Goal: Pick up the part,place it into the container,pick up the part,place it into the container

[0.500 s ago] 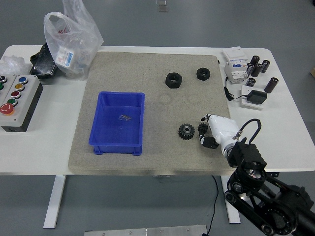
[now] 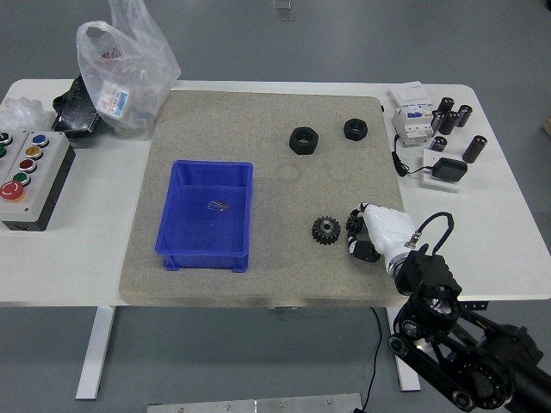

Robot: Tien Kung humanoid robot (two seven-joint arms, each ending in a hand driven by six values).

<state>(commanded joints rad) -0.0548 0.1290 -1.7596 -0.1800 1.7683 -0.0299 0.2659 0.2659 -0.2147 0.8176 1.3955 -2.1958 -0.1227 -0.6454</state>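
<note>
A blue bin [image 2: 203,248] stands on the left half of the grey mat [image 2: 258,112], with a small metal piece [image 2: 220,205] on its floor. A black gear [image 2: 326,230] lies on the mat to the right of the bin. Just right of it sits a smaller dark gear [image 2: 353,224]. My right hand [image 2: 355,231], white with black fingers, rests low over that small gear, its fingers closing on it from either side. Two black hex nuts [image 2: 304,139] [image 2: 355,129] lie at the back of the mat. The left arm is out of view.
A plastic bag [image 2: 125,64] and black items sit at the back left, with a button box [image 2: 30,176] at the left edge. Breaker modules [image 2: 413,116], dark cylinders [image 2: 452,116] and a black adapter [image 2: 448,169] crowd the back right.
My right hand has shifted slightly left and nearer the table's front edge, closing in around the small gear. Nothing else has moved.
</note>
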